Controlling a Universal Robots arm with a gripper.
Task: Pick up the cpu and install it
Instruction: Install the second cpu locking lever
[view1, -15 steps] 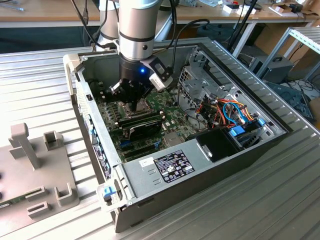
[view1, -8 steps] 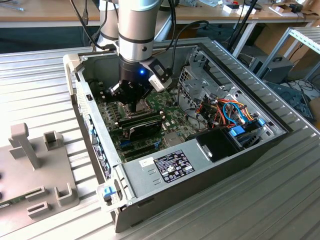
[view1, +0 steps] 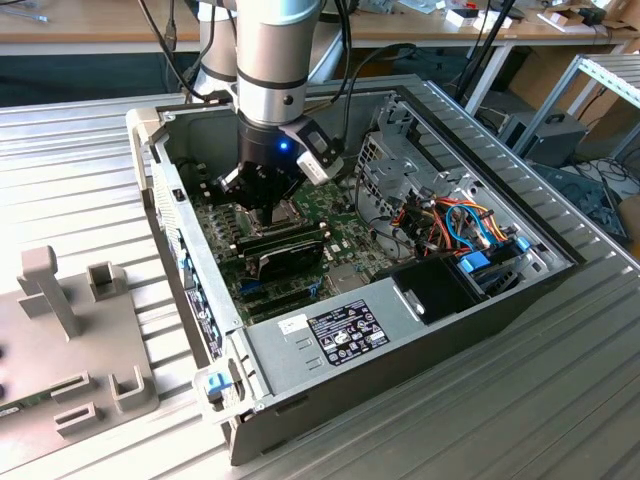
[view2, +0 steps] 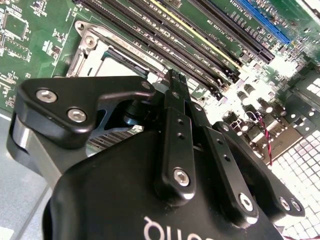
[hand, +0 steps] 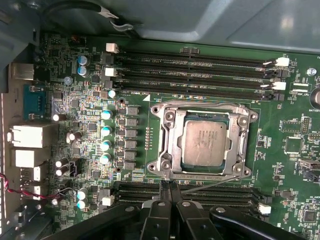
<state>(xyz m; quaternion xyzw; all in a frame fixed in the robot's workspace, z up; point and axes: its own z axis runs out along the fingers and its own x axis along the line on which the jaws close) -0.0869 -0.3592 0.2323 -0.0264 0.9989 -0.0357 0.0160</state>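
Ribbed aluminium tabletop (view1: 450, 430) runs across the front of the exterior view. A grey plastic fixture block with upright posts (view1: 60, 330) sits on it at approx 8 o'clock.

Next back, mid-frame, is an open grey steel PC case (view1: 300, 350) lying on its side. Inside it a black power-supply box (view1: 440, 290) sits at approx 4 o'clock, w/ a bundle of coloured cables just beyond it. At centre a long black card (view1: 285, 250) stands on the green motherboard (view1: 340, 225).

Black two-finger gripper (hand: 167, 186) hangs down inside the case, just above the board. In both wrist views its fingers are pressed together w/ nothing between them, so it is closed and empty.

Small flat square cpu w/ silver-grey metal top (hand: 202, 142) is not in the grip. It lies flat inside the square metal socket frame (hand: 167, 145), just beyond the fingertips, w/ black memory slots (hand: 195, 62) on the far side. Can't tell whether the frame's lever is latched.

Handling, my read:
- The chip is light, thin and stiff.
- Its lid looks smooth, so prob. slippery.
- The underside contacts and socket pins are likely fragile.
- Best hold is a pinch on two opposite edges, kept level, w/ min. force and no twisting.

Farther back the silver arm column (view1: 272, 60) rises at 12 o'clock. Wooden workbenches (view1: 100, 35) cross the background.
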